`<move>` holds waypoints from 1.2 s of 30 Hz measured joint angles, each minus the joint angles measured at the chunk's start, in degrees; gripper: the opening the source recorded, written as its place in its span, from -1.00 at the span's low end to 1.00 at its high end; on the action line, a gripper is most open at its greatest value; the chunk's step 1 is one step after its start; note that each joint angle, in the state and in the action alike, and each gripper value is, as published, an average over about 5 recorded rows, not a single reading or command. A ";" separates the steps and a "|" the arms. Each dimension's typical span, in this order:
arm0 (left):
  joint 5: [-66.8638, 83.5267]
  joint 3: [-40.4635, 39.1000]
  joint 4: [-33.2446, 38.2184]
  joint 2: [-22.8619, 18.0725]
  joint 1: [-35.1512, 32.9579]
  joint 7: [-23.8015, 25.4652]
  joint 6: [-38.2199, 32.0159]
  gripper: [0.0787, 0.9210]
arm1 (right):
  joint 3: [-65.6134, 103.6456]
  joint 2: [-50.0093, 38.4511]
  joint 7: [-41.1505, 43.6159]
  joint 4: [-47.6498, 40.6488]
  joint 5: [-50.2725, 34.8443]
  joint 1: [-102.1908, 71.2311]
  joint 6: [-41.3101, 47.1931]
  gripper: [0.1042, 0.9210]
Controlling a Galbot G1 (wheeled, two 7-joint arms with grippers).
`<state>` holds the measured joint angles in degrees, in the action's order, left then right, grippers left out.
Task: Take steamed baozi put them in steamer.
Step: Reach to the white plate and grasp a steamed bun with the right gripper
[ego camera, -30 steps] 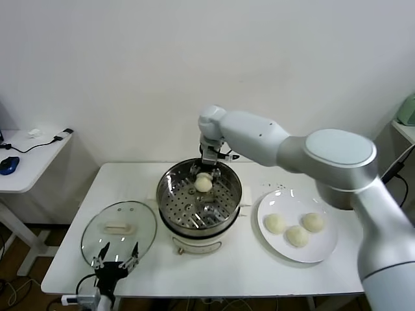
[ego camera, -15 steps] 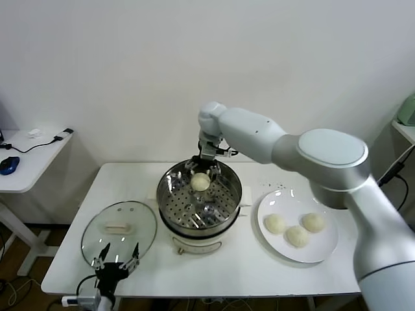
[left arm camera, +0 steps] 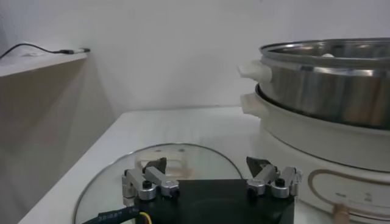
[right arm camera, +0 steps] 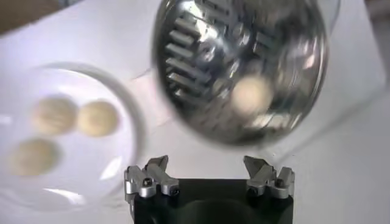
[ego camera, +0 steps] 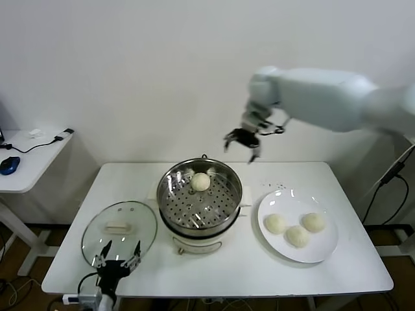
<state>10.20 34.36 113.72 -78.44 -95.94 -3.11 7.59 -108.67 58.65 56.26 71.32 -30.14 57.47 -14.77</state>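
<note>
While one bun sits in the pot, status: 1 of 4 baozi loaded, 3 to go (my read).
Right gripper (ego camera: pixel 242 144): up in the air above the tabletop's far edge, between steamer and plate; fingers apart, holding nothing. Prob. placed there so it clears the pot rim on the way to the plate.
Left gripper (ego camera: pixel 117 258): parked low at the near-left tabletop edge, over the near rim of the glass lid; fingers apart, empty.
Steamer (ego camera: pixel 228 208): centre of tabletop, slightly toward far edge. Shiny round steel pot, perforated tray inside, on white base w/ side handles. Lid off, so open for loading.
Baozi in steamer (ego camera: pixel 200 182): smooth, round, cream-white dough; rests on the tray's far part, near the rim, leaving room for the others.
Baozi on plate (ego camera: pixel 297 236): 3 buns clustered close together at the plate's middle, same matte, soft look.
Plate (ego camera: pixel 325 253): flat white round dish, right of steamer, just beside it, toward the right edge.
Glass lid (ego camera: pixel 97 227): clear dome w/ pale handle, flat on the tabletop left of steamer, toward near-left corner, out of the loading path.
Next (guess): right arm to plate for a 2nd bun; soft dough, gentle squeeze.
</note>
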 measured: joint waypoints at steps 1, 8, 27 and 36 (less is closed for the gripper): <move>0.03 0.05 -0.01 -0.05 0.08 -0.01 0.03 0.77 | -1.32 -1.74 -0.54 1.77 -1.27 0.62 2.31 0.76; 0.16 0.33 0.01 -0.67 0.26 -0.03 0.42 0.77 | -4.66 -10.52 -5.01 10.50 -8.79 -0.64 17.05 0.76; 0.01 0.97 -0.78 -1.58 -0.93 -0.30 0.39 0.77 | 8.45 -11.29 -11.74 5.24 -6.38 -24.20 32.22 0.76; -0.07 0.83 -0.82 -1.65 -1.27 -0.34 0.34 0.77 | 13.70 -9.33 -13.04 0.79 -3.78 -31.07 33.86 0.76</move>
<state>10.13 35.18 112.90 -80.09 -97.22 -3.45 7.93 -94.97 49.33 43.22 72.10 -33.92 26.40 19.09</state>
